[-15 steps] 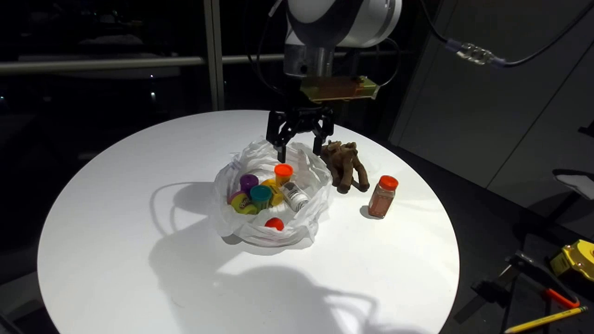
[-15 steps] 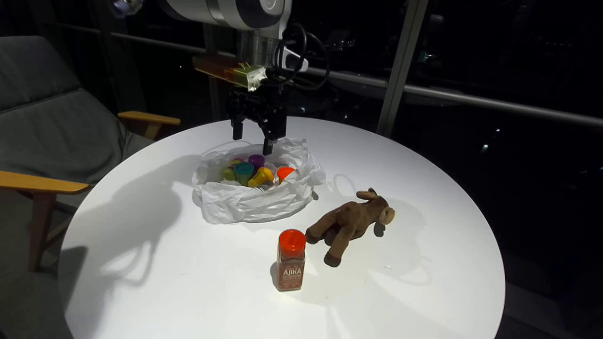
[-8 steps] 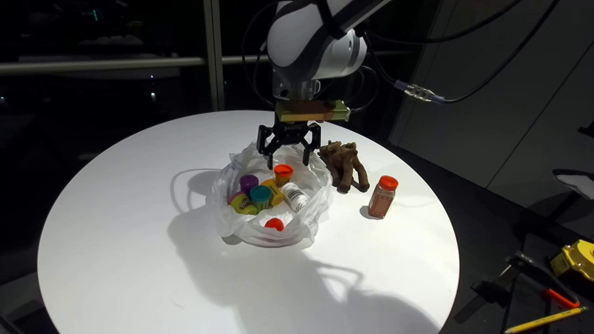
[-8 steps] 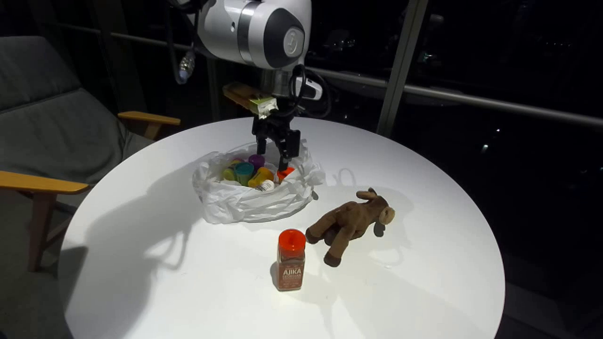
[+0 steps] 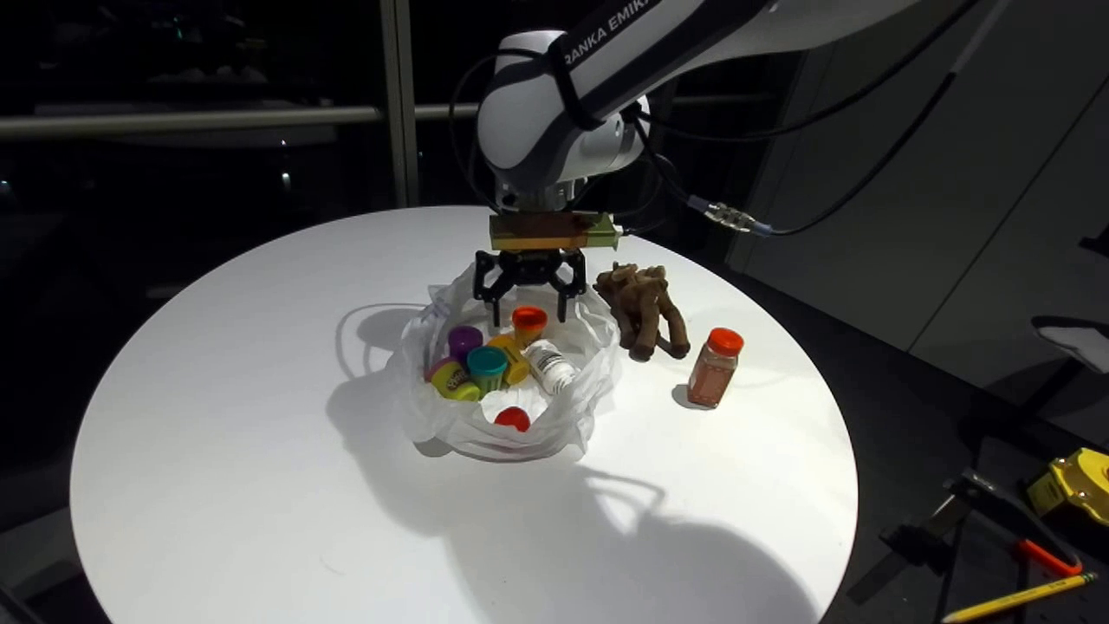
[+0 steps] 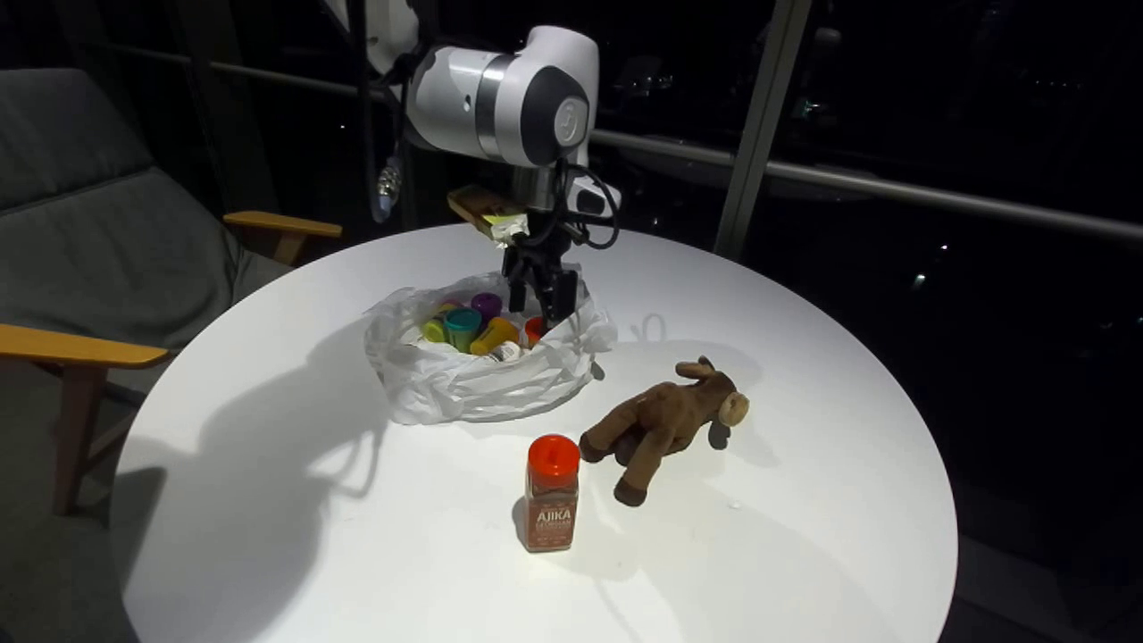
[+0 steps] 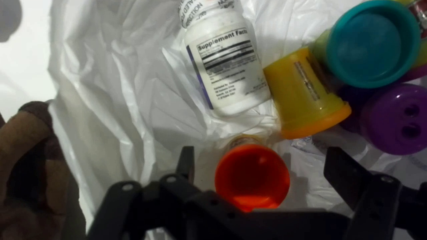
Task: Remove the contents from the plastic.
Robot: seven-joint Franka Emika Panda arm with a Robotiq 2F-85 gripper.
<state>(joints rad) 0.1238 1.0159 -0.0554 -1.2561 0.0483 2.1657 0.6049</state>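
Observation:
The plastic (image 5: 567, 438), a crumpled whitish bag, lies with its mouth spread upward. Inside it are contents: an orange-lidded tub (image 7: 252, 176), a yellow tub (image 7: 303, 96), a teal-lidded tub (image 7: 370, 46), a purple-lidded tub (image 7: 397, 116), a white labelled bottle (image 7: 230, 66), a yellow-green tub (image 5: 454, 381) and a red piece (image 5: 512, 419). My gripper (image 7: 260, 155) is open, its fingers on either side of the orange lid with gaps at both sides. Outside the bag, the brown animal figure (image 6: 665, 420) lies beside it, and the red-capped brown bottle (image 6: 552, 505) stands upright.
Everything rests on a round white table (image 5: 217, 451). A grey chair (image 6: 80, 223) with wooden arms stands beyond its edge. Off the table are a yellow tape measure (image 5: 1074, 485) and a pencil (image 5: 1022, 598). The bag's wrinkled rim rises around my fingers.
My open gripper has come down into the bag's mouth, from above it to around the orange-lidded tub. The bag, its contents, the animal figure and the red-capped bottle keep their places.

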